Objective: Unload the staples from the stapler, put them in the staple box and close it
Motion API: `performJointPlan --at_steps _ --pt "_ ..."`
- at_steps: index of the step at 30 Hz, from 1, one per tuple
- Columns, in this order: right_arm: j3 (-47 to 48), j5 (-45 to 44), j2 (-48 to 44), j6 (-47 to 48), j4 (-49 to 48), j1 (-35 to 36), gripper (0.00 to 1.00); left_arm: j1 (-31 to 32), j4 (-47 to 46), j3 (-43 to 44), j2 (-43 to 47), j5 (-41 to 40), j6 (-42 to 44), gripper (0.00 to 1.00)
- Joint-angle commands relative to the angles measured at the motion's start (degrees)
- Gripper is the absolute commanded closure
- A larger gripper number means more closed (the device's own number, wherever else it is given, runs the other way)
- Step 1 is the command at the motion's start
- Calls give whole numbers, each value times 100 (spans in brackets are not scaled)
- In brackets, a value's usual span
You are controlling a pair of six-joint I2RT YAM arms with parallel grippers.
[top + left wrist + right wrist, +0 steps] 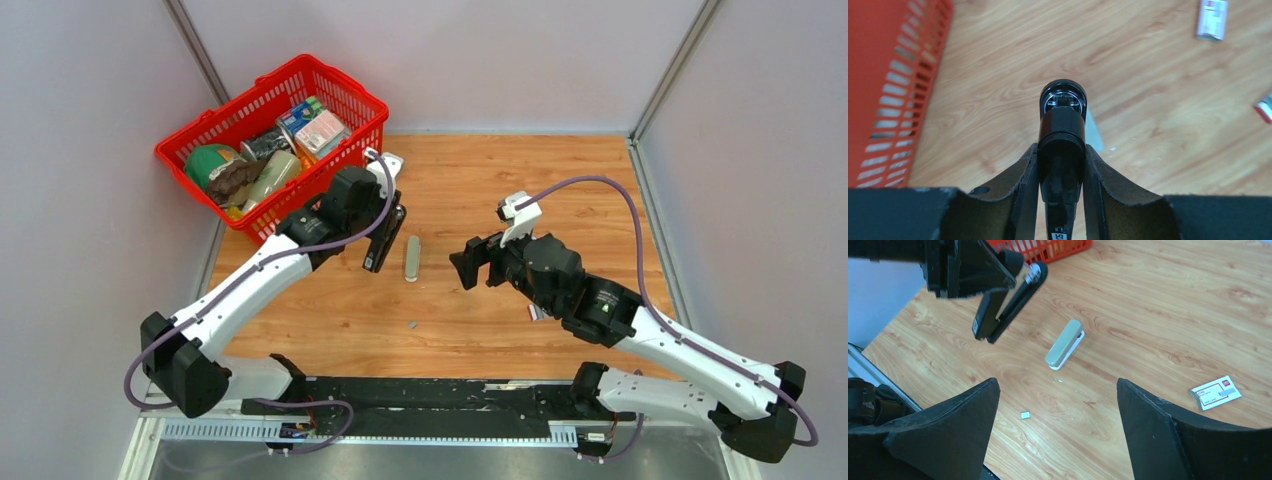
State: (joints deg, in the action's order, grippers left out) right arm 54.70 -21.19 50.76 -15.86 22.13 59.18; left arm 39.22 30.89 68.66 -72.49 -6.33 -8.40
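Clasping the stapler [1062, 117], left hand [1062, 149]; label [976, 329] illegible.

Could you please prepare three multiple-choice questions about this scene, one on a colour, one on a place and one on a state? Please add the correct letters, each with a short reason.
1. What colour is the bar lying between the two arms?
A. bright red
B. grey-beige
C. dark blue

2. Where is the stapler?
A. lying flat beside the bar
B. in the right jaws
C. in the left jaws

3. In what state are the right jaws?
A. open and empty
B. shut on the stapler
C. shut on the bar

Answers:
1 B: the right wrist view shows its pale grey-beige top.
2 C: the left wrist view shows the black stapler clamped between the left jaws.
3 A: the right wrist view shows them wide apart with nothing between them.
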Motion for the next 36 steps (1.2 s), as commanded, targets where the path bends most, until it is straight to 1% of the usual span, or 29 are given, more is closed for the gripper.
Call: performJointPlan --at_steps 1,6,12,18,28,36 --pt "-99 -237 74 -313 -95 15 10 -573 -233 253 -142 -150 -12 100" --pt "-152 -105 188 -322 -165 24 10 -1100 -496 -107 -467 254 -328 100" --pt "-152 19 276 -357 -156 15 10 -1391 -611 -283 -1012 483 -539 100" --pt "-223 10 276 -357 -130 15 10 -1417 -707 -327 -1557 545 -583 100" --pt "-214 -26 390 -242 -121 15 10 -1417 -927 -468 -2278 168 -618 100" --pt "-328 98 575 -321 -253 15 10 -1391 -1085 -494 -3516 -131 -908 100"
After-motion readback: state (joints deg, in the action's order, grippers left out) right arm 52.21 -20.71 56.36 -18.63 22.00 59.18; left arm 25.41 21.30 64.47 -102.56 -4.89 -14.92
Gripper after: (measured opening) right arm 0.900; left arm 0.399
